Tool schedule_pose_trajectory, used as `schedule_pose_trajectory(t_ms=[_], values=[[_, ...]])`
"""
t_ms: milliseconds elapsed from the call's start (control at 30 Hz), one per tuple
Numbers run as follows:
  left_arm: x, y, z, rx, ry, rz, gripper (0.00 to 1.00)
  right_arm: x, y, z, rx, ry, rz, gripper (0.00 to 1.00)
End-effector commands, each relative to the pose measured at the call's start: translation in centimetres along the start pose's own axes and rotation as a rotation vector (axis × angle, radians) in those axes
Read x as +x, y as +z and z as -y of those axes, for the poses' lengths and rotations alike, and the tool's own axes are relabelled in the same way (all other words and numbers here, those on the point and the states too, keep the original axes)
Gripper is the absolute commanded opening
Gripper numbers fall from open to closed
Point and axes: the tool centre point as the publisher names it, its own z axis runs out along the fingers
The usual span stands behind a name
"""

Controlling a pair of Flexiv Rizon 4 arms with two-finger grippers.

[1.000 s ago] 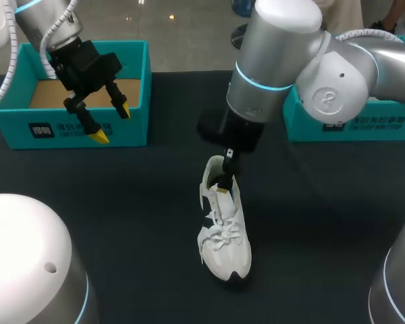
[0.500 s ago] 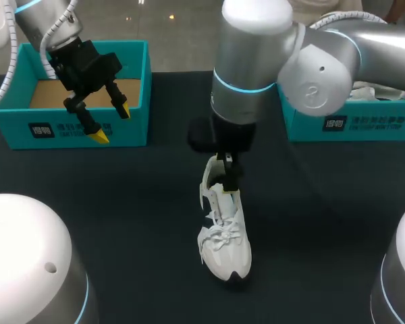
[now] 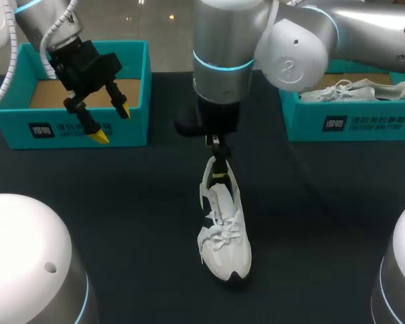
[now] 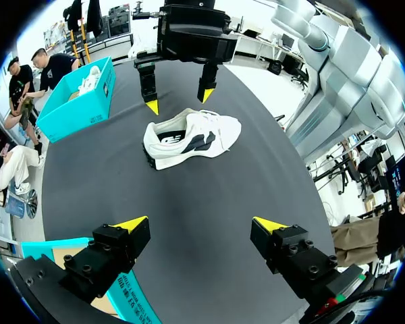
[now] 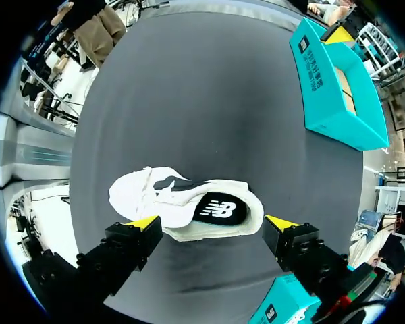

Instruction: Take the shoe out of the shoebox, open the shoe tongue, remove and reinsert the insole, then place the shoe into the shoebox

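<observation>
A white shoe (image 3: 223, 229) stands on its sole mid-table, toe toward the front edge. My right gripper (image 3: 218, 172) hangs just above its heel, open. In the right wrist view the shoe (image 5: 182, 201) lies ahead of the right gripper (image 5: 212, 223), heel opening and dark insole (image 5: 219, 209) between the spread yellow tips; I cannot tell if they touch it. My left gripper (image 3: 106, 120) hovers open over the front wall of the left shoebox (image 3: 74, 128), holding nothing. From the left wrist, the shoe (image 4: 189, 138) and right gripper (image 4: 179, 100) are far ahead of the left gripper (image 4: 201, 224).
A second teal shoebox (image 3: 351, 125) stands at the back right with another white shoe (image 3: 354, 91) in it. The left shoebox (image 5: 337, 88) shows a bare cardboard floor. Dark tabletop surrounds the shoe on all sides.
My right arm has swung leftward over the shoe's heel, uncovering the right shoebox and the shoe inside it. The shoe and my left arm have stayed put.
</observation>
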Motion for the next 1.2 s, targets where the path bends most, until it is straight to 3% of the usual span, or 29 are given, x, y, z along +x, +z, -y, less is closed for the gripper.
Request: schedule_pose_trajectory(t_ms=[33, 600, 1200], values=[[0.0, -0.1, 0.0, -0.002, 0.000, -0.001, 1.00, -0.9, 0.3, -1.1, 0.054, 0.000, -0.021, 1.00], [0.0, -0.1, 0.0, -0.002, 0.000, -0.001, 1.00, -3.2, 3.5, 0.3, 0.118, 0.126, -0.021, 1.00], [0.0, -0.1, 0.0, -0.002, 0.000, -0.001, 1.00, -5.4, 7.7, 2.6, 0.100, 0.219, -0.019, 1.00]])
